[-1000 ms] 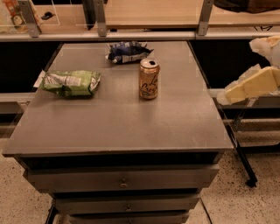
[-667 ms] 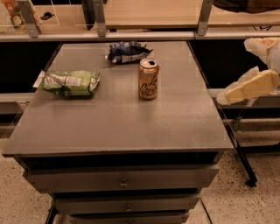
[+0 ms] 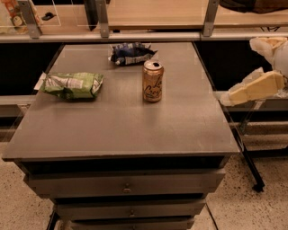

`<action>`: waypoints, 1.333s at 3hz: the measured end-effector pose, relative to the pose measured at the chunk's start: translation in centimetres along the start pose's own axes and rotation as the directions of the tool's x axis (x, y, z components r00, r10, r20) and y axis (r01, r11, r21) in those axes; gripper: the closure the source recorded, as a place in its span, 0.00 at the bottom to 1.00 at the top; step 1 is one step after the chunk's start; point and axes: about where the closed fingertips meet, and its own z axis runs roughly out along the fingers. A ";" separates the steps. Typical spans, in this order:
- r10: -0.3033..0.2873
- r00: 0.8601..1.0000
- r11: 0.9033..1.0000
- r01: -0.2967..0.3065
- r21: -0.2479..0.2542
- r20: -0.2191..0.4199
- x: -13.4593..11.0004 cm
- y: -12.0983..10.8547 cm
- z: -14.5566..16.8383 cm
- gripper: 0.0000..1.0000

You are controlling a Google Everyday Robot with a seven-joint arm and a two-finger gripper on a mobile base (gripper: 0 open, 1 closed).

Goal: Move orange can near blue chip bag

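The orange can (image 3: 153,81) stands upright on the grey table (image 3: 121,130), right of centre toward the back. The blue chip bag (image 3: 130,53) lies just behind it and a little to the left, near the table's far edge, with a small gap between them. My gripper (image 3: 235,95) is a cream-coloured part at the right, off the table's right edge and about level with the can. It is well apart from the can and holds nothing that I can see.
A light green chip bag (image 3: 73,85) lies at the table's left side. Drawers (image 3: 123,187) sit under the tabletop. A rail with posts and a wooden counter (image 3: 153,13) runs behind the table. A dark stand leg (image 3: 249,166) slants to the floor at the right.
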 end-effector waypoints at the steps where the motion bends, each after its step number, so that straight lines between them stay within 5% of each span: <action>1: 0.047 0.999 0.999 -0.046 -0.028 0.022 0.6 1.8 1.3 0.00; 3: 0.198 0.969 0.972 -0.176 -0.154 0.147 2.1 7.5 5.3 0.00; 4: 0.214 0.956 0.964 -0.174 -0.201 0.198 2.6 9.1 7.5 0.00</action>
